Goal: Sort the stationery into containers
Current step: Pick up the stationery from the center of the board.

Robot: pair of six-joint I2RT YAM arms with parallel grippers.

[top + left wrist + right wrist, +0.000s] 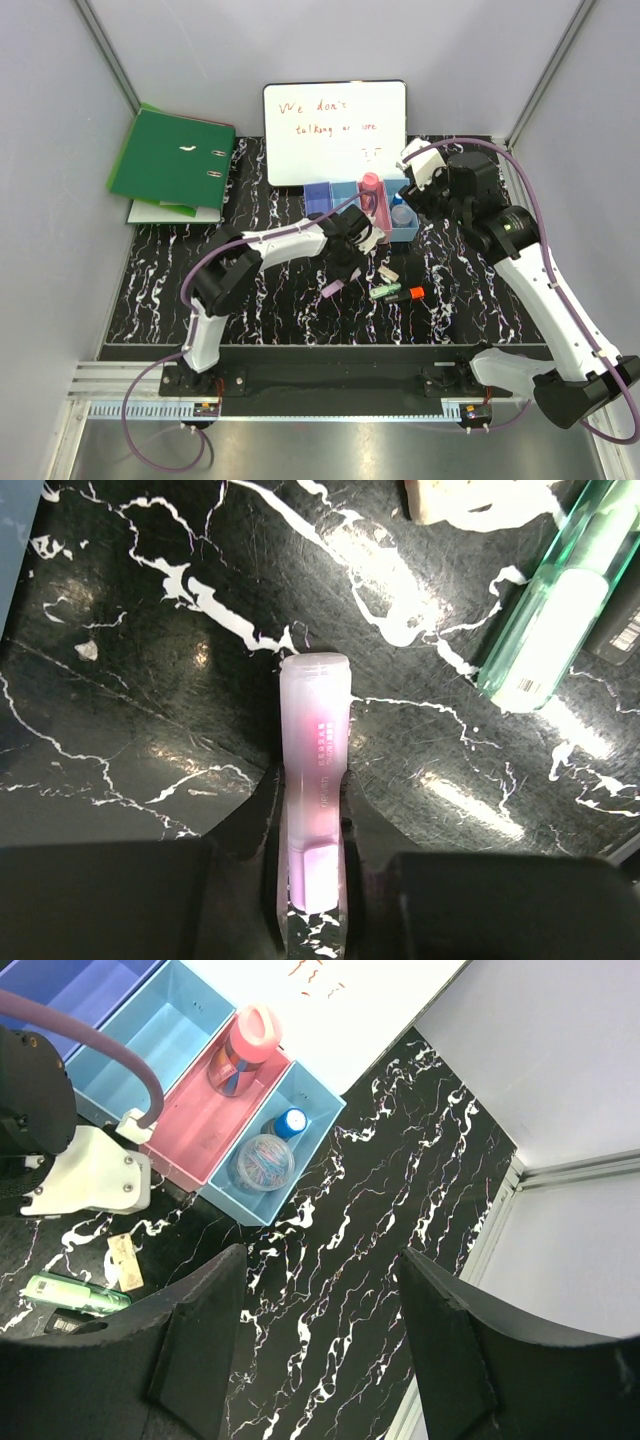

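My left gripper (315, 880) is shut on the lilac marker (315, 750), its fingers pressing both sides of the marker low over the black marble table; the marker also shows in the top view (333, 289). A green highlighter (384, 292) and an orange highlighter (415, 293) lie just to its right. The four joined bins (345, 192) stand in front of the whiteboard. A pink bottle (245, 1045) stands in the pink bin (185, 1125). A blue-capped bottle (290, 1122) and a round piece (264, 1162) sit in the right light blue bin (312, 1120). My right gripper (320, 1340) is open and empty, high beside the bins.
A whiteboard (335, 130) with red writing leans on the back wall. A green ring binder (172, 158) lies at the back left. A small beige piece (388, 273) lies near the highlighters. The green highlighter (555, 600) is close to the right of my left fingers.
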